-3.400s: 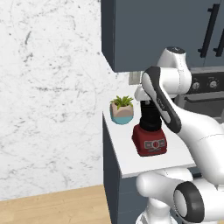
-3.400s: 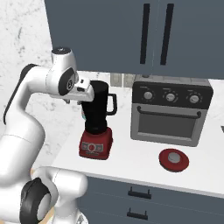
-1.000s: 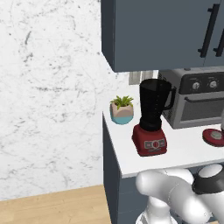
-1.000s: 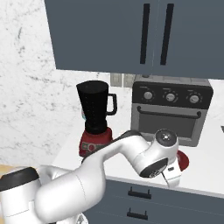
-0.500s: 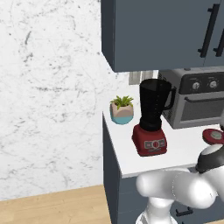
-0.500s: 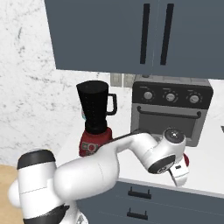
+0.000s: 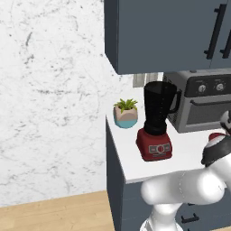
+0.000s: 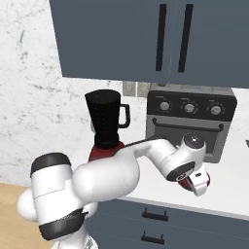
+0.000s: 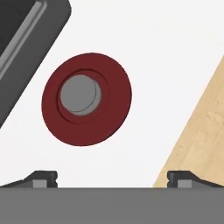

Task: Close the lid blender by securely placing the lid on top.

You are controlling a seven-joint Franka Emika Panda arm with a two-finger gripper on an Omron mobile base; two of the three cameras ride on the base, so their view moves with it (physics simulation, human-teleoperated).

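Observation:
The blender (image 7: pixel 156 118) stands on the white counter, a dark jar with an open top on a boxy red base; in the right base view the blender (image 8: pixel 105 121) is behind the arm. The lid (image 9: pixel 86 99), a round red disc with a grey centre cap, lies flat on the counter in front of the toaster oven. My gripper (image 9: pixel 113 177) hovers above it, open, with nothing between its fingers; the lid sits ahead and slightly left of the gap. From the base views the hand hides most of the lid (image 8: pixel 208 181), and a red sliver of the lid (image 7: pixel 215 136) shows.
The grey toaster oven (image 8: pixel 192 119) stands just behind the lid, its corner (image 9: pixel 17 43) close by in the hand view. A small potted plant (image 7: pixel 126 113) sits behind the blender. The counter's front edge and the wooden floor (image 9: pixel 201 140) lie right of the lid.
The arm has reached further right and the hand has come down over the lid. The blender and the lid have not moved. The jaws stay wide apart.

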